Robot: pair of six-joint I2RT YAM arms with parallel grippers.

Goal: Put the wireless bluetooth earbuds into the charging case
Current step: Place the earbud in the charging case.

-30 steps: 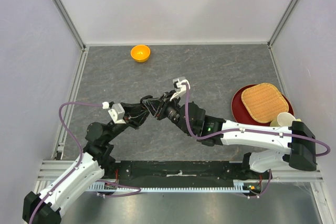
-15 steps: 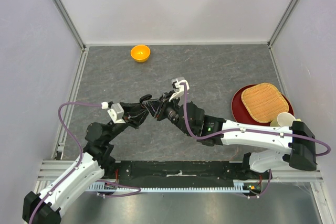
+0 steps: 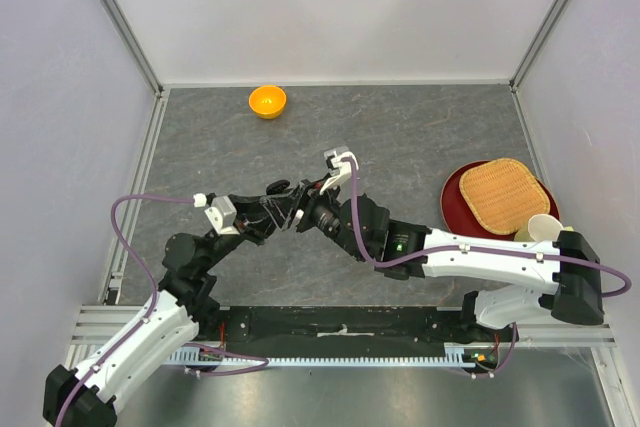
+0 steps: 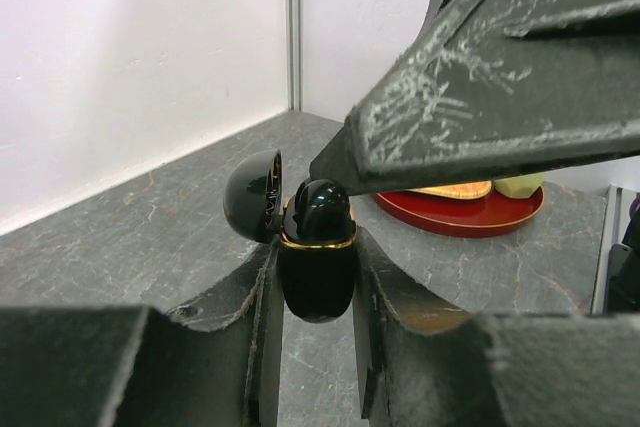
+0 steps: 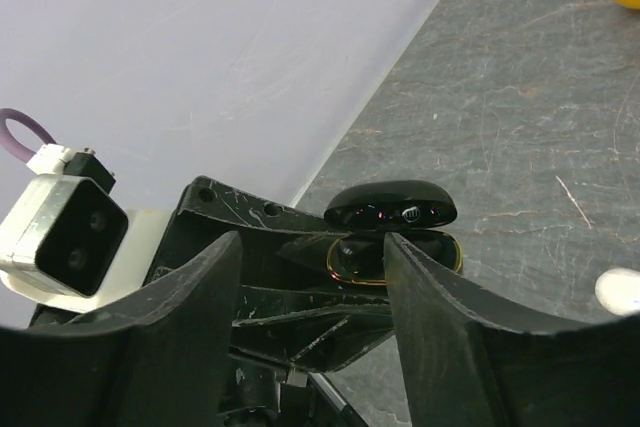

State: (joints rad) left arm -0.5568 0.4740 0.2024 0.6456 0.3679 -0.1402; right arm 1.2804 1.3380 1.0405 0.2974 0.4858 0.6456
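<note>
The charging case [image 4: 317,277], glossy black with a gold rim, is held upright between the fingers of my left gripper [image 4: 318,252], which is shut on it. Its lid [image 4: 252,197] hangs open to the left. A black earbud [image 4: 320,209] sits in the case's mouth. My right gripper [image 5: 312,245] hovers right over the case [image 5: 420,252], open, with nothing between its fingers; one of its fingers [image 4: 480,97] touches the earbud's top. In the top view both grippers meet at mid-table [image 3: 295,204]. A small white roundish thing [image 5: 622,290] lies on the table, cut by the frame edge.
An orange bowl [image 3: 267,101] stands at the far edge of the table. At the right, a red plate [image 3: 455,202] carries a woven mat [image 3: 503,192], with a cream cup [image 3: 541,227] beside it. White walls enclose the table.
My right gripper's jaws have spread open over the case. The left gripper still holds the case in the same place.
</note>
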